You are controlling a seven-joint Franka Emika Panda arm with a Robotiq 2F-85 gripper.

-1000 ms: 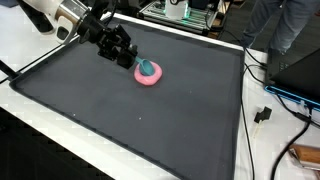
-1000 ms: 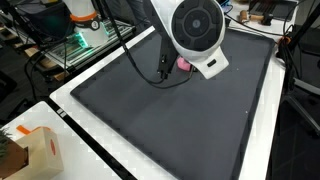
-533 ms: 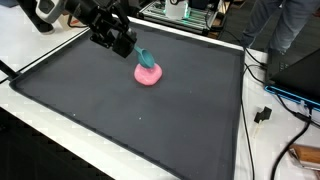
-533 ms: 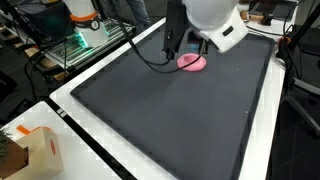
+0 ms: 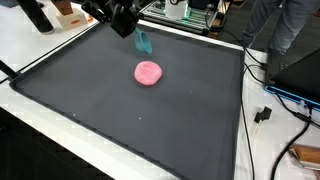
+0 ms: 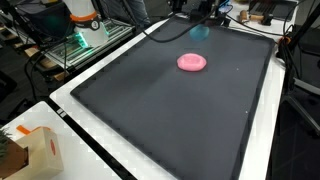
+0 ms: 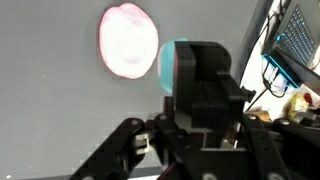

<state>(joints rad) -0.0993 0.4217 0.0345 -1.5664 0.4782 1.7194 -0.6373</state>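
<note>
- My gripper (image 5: pixel 130 28): jaws closed on the teal piece (image 5: pixel 143 43), whose long axis hangs downward.
- Teal piece hangs above the pink disc (image 5: pixel 148 72), clear of it, just past its far rim.

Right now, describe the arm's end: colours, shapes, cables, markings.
The gripper is matte black and blocky, with angular jointed linkage bars behind the jaws and no readable markings. In an exterior view it shows as a dark, boxy cluster with what looks like a thin black cable running from it. The arm's own links are out of frame.
</note>
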